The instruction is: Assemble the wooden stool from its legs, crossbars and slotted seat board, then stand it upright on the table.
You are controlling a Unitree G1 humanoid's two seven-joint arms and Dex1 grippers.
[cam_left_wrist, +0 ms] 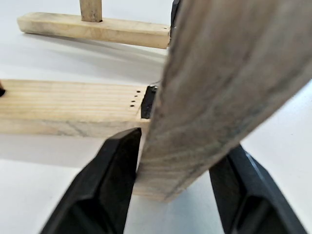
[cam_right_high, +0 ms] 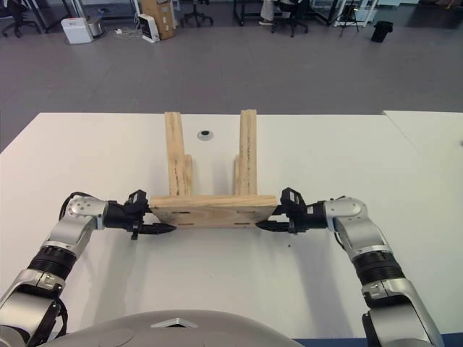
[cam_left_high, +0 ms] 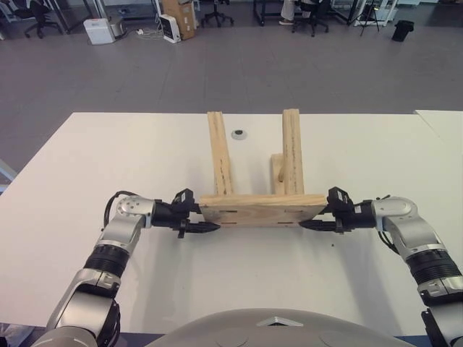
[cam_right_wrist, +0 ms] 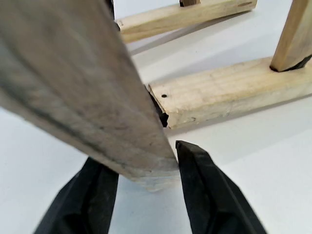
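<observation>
Closest to me, my left end effector [cam_left_high: 202,215] and right end effector [cam_left_high: 318,211] each have the seat board [cam_left_high: 262,208] between their two fingers, one at either short end. The board stands on its long edge on the bench [cam_left_high: 87,166]. In the wrist views the black fingers [cam_left_wrist: 109,185] [cam_right_wrist: 209,190] straddle the board's thickness and press both faces, so I read both as clamped on wood rather than gaping.

The stool looks like plain, unfinished timber: stiff, not fragile, and rough enough to give the pads some bite. I'd guess it is moderately light, but all the weight hangs beyond the grips. Tipping it up will lever against two narrow pinches, and the board could swivel between the fingers. The board ends seem the right hold. The joints may be only pushed together, so I'd turn it slowly and keep both sides level.

Beyond the grips, the left leg [cam_left_high: 219,155] and right leg [cam_left_high: 291,148] run away across the bench from the board's far face. A short stub [cam_left_high: 277,170] sits just inside the right leg. I cannot tell whether it is a crossbar or another leg.

The board's slots show as dark slits on its near face, but I cannot check whether the legs are fully seated. Farther off, between the legs, lies a small dark round spot [cam_left_high: 239,134] that I cannot identify.
</observation>
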